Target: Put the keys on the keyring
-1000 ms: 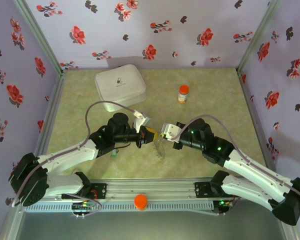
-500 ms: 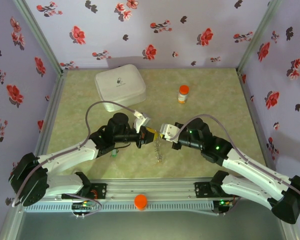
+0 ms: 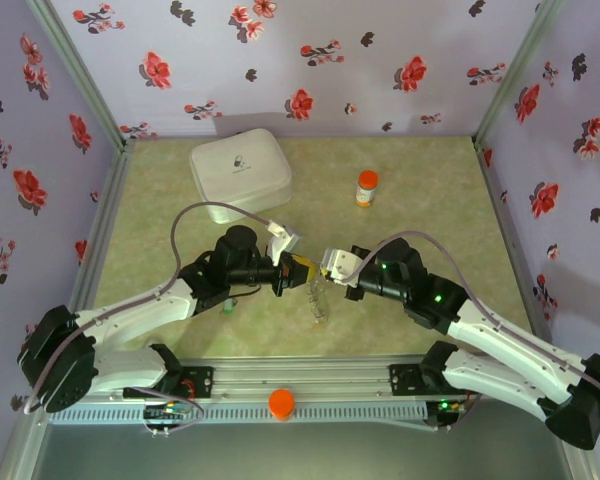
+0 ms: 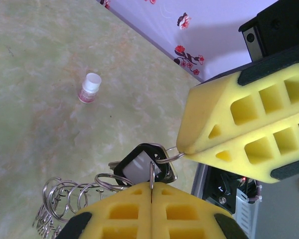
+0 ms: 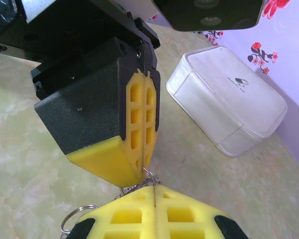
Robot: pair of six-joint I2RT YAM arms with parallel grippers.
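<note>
The left claw [image 4: 150, 188] is pressed together on a wire loop of the keyring [image 4: 65, 196]. The right claw [image 4: 185, 151] is clamped on a loop just beside it, so the 2 sets of yellow pads nearly touch above the table [image 3: 430, 200]. The black key [image 4: 139, 167] sits between them against those loops, and the rest of the ring chain droops below. The green key [image 3: 227, 308] lies on the table by the left arm. Farther back stand a white case [image 3: 240, 172] and an orange-capped bottle [image 3: 367, 187].
</note>
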